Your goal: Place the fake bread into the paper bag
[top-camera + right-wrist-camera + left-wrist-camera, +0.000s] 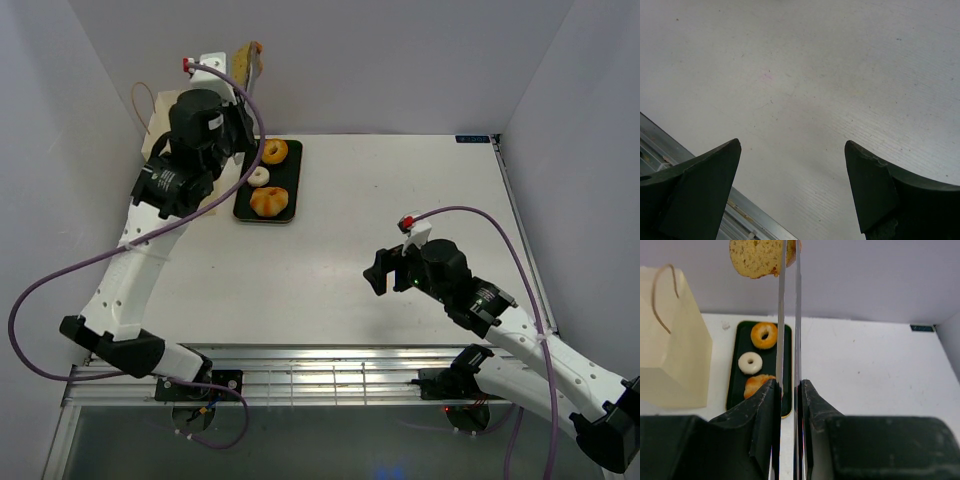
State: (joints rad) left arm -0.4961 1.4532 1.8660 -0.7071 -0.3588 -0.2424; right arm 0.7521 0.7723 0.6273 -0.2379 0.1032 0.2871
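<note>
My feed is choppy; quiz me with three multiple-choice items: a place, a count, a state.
1. Relative to the tray, the paper bag stands: A on it; B to its left; C to its right.
2. Pastries on the tray: A two; B three; C four.
3. The right tool is: A open and empty; B shut and empty; C shut on the bag.
1 B: the bag stands off the tray's left edge.
2 B: orange ring, white ring, bun; the slice is in the left tool.
3 A: its jaws stand apart over bare table.
</note>
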